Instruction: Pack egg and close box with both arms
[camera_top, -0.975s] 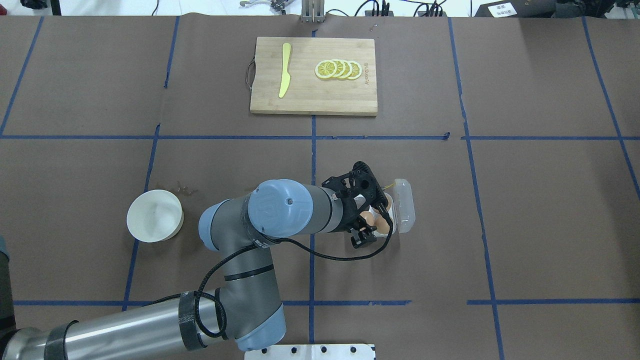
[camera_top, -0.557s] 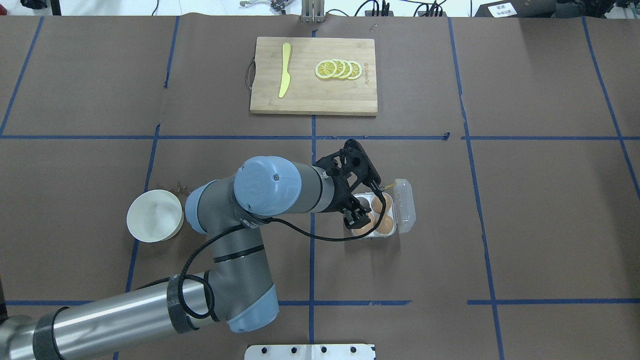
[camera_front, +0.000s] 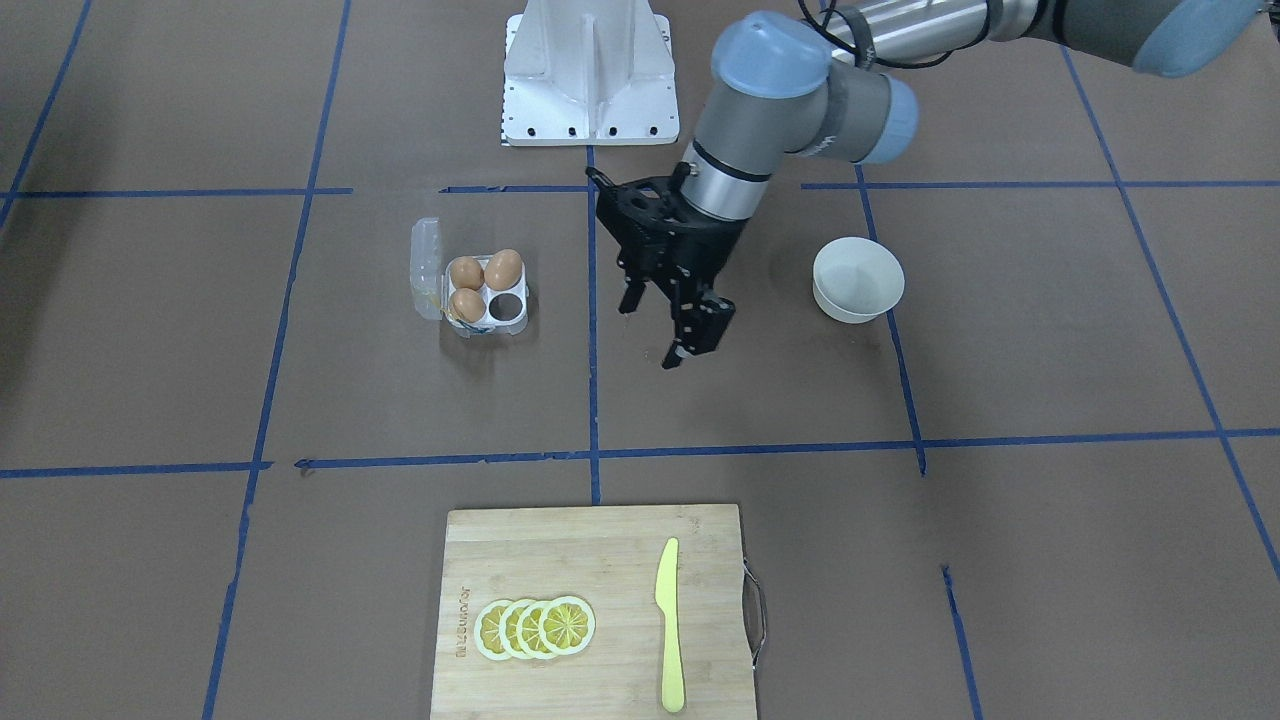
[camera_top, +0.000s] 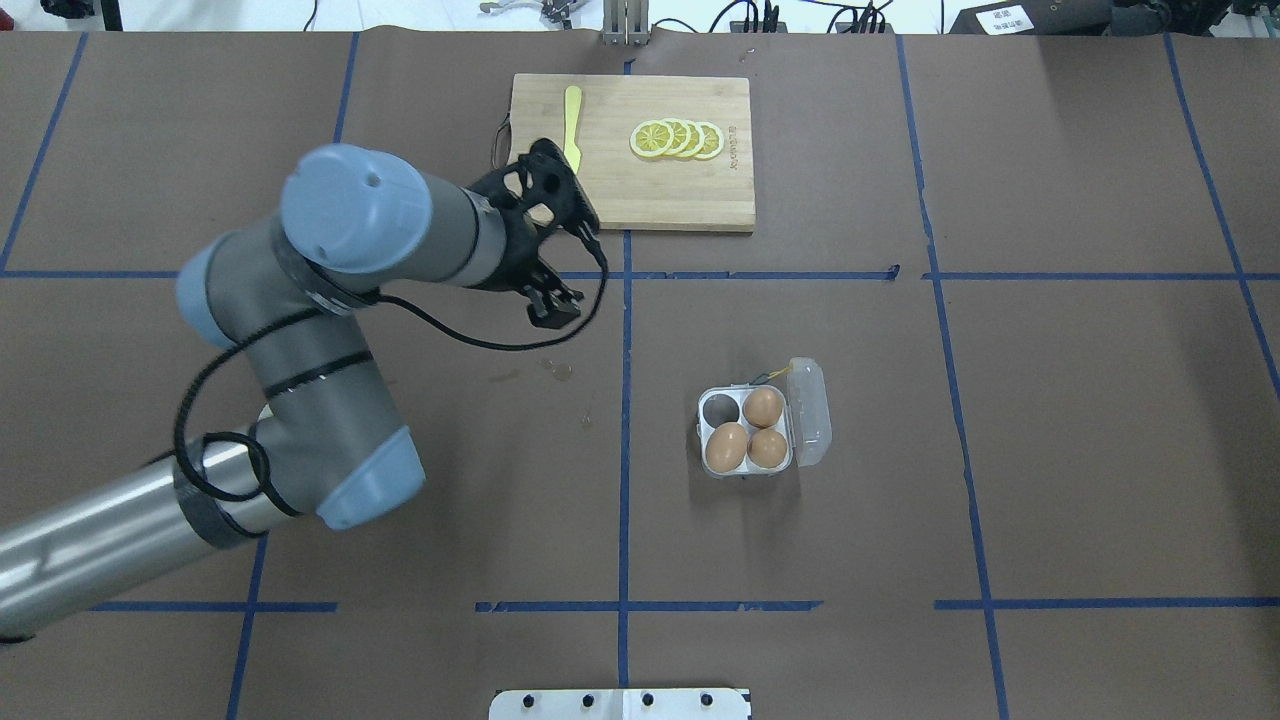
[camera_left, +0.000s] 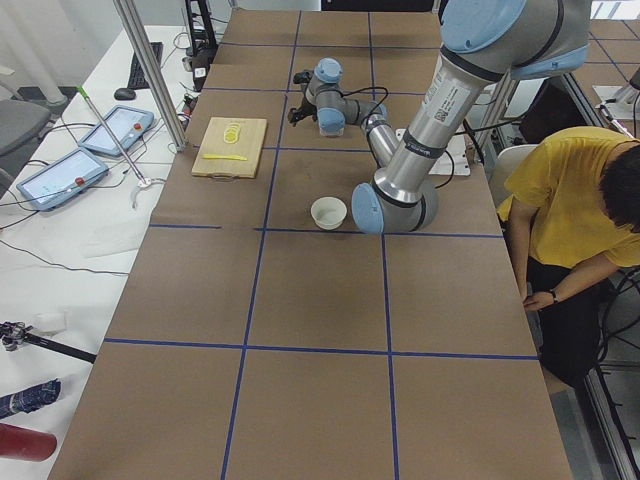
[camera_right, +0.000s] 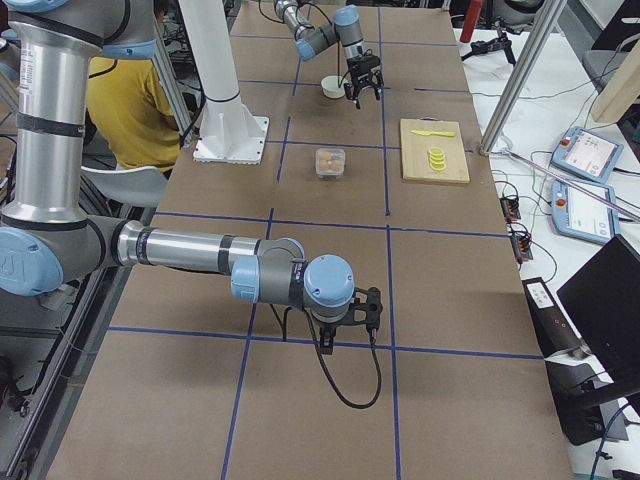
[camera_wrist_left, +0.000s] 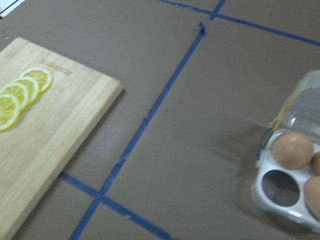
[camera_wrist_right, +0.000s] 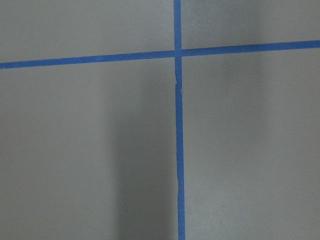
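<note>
The box (camera_top: 716, 408) lay lid-open right of the middle of the table (camera_top: 1050, 430), three eggs (camera_top: 726, 446) filling all but its far-left cell; the left gripper (camera_front: 652, 332) hung empty, fingers apart, well to its far left, while the right gripper (camera_right: 346, 336), well above the table, had its fingers wide open

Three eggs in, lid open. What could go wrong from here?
1. One cell is empty and the bowl looks empty too: the box may get closed short an egg.
2. Nothing holds the box; the left gripper is open and clear of it, so pushing the lid shut could slide it.
</note>
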